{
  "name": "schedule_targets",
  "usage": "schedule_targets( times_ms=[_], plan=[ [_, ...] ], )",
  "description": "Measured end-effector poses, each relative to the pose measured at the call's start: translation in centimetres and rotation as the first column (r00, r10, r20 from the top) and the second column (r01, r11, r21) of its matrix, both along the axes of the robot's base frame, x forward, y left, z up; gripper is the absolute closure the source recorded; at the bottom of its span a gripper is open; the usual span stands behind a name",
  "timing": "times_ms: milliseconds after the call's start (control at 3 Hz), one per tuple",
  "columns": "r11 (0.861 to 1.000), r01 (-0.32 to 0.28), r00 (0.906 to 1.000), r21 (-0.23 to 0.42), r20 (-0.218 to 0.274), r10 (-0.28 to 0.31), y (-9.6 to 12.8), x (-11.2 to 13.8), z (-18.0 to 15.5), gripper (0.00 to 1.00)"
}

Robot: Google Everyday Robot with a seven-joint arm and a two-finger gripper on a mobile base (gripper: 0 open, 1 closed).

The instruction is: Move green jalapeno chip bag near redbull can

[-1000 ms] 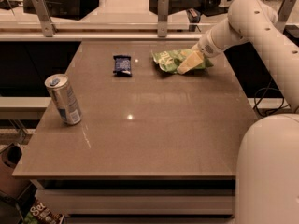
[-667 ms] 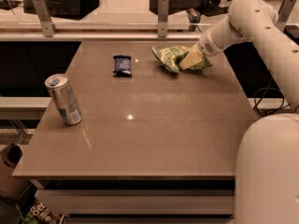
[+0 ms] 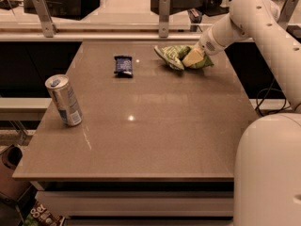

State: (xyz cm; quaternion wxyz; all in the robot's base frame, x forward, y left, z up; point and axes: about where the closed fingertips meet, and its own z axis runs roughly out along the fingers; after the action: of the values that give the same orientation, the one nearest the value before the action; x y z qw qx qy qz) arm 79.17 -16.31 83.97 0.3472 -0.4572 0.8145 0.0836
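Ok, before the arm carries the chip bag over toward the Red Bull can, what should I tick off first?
1. Gripper at the green jalapeno chip bag: ok, it is on the bag's right part, far right of the table.
2. Bag lifted off the table: cannot tell.
3. Redbull can standing: ok, by the left edge.
4. Bag near can: not ok, they are far apart.
5. Straight route free: not ok, the dark blue packet lies close to it.
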Motion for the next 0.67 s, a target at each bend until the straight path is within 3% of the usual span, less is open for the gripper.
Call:
schedule_targets(
  times_ms=[667],
  plan=[
    [0.997, -0.032, 0.9992, -0.064, -0.026, 0.03, 0.7, -2.7, 3.5, 1.0]
  ],
)
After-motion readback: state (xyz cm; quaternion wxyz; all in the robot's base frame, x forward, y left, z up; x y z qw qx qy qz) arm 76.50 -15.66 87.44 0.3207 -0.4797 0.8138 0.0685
